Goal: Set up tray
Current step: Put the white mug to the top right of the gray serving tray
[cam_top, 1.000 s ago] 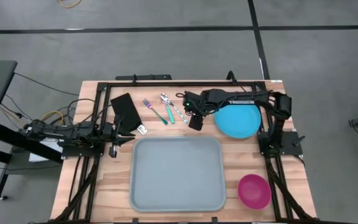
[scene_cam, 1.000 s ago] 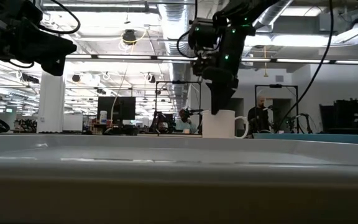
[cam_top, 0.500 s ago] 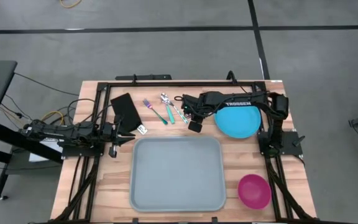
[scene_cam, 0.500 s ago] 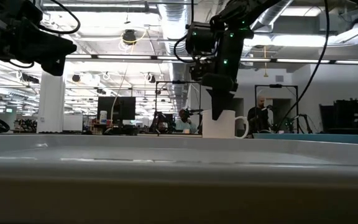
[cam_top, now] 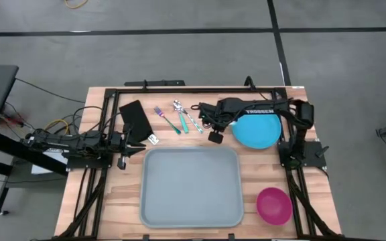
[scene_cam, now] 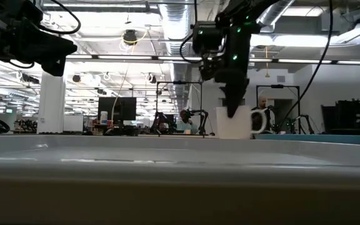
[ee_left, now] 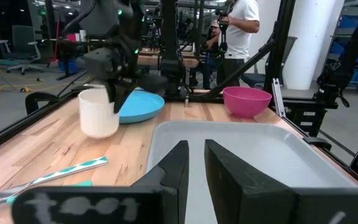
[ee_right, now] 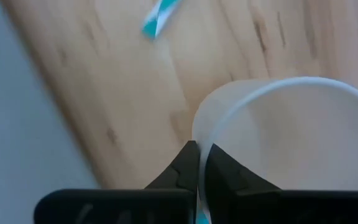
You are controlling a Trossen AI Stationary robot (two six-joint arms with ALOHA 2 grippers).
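Observation:
A white mug with its handle hangs under my right gripper, over the wood between the cutlery and the blue plate. My right gripper is shut on the mug. The grey-blue tray lies flat at the table's near middle with nothing on it. My left gripper waits level at the table's left, just off the tray's far left corner. Its fingers stand a narrow gap apart with nothing between them. My right gripper pinches the mug's rim, one finger inside the cup and one outside its wall. The fingers come from above, pointing steeply down. The mug stands about upright below them. The tray's rim hides its base in the low view, so I cannot tell if it is clear of the table.
A black napkin and a small white item lie at the far left of the tray. A pink bowl stands at the near right. A dark frame runs along the table's far edge. A person stands beyond the table.
My right gripper has shut on the mug's rim. It has then shifted a little toward the table's right and near edges, carrying the mug along with it.

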